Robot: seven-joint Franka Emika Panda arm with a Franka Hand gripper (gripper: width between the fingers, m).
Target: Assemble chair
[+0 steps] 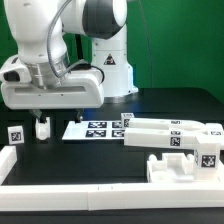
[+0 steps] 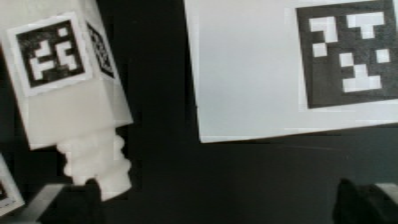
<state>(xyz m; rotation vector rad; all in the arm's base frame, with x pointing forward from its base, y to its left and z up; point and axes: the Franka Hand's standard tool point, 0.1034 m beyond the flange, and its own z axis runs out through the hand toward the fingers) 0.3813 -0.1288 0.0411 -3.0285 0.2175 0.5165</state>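
Pincer [image 1: 40, 118] of the white robot arm [image 1: 60, 40]: open wide, but not fully, and gripping nothing, it hangs low over the black tabletop [image 1: 100, 155] toward the exterior view's left. In the wrist view you see two dark fingertips [image 2: 366, 200], the left one over the leg's ridged end.

Short white plastic leg with a ridged, screw-like end [image 2: 80, 120]: lies on the tabletop beneath the pincer, with a black-and-white square tag on its upper face. The left fingertip is right at its ridged end.

Marker board [image 2: 285, 70]: a flat white sheet just beside the leg, parted from it by a strip of bare tabletop.

Small white tagged block [image 1: 15, 133]: stands farther toward the exterior view's left, apart from the leg.

Remaining chair parts: long white blocky panels [image 1: 170, 133] lie toward the exterior view's right, past the marker board. A lower white notched piece [image 1: 180, 165] sits in front of them; you cannot tell whether it touches them.

Long white border rail [image 1: 100, 192]: runs along the near edge of the tabletop.
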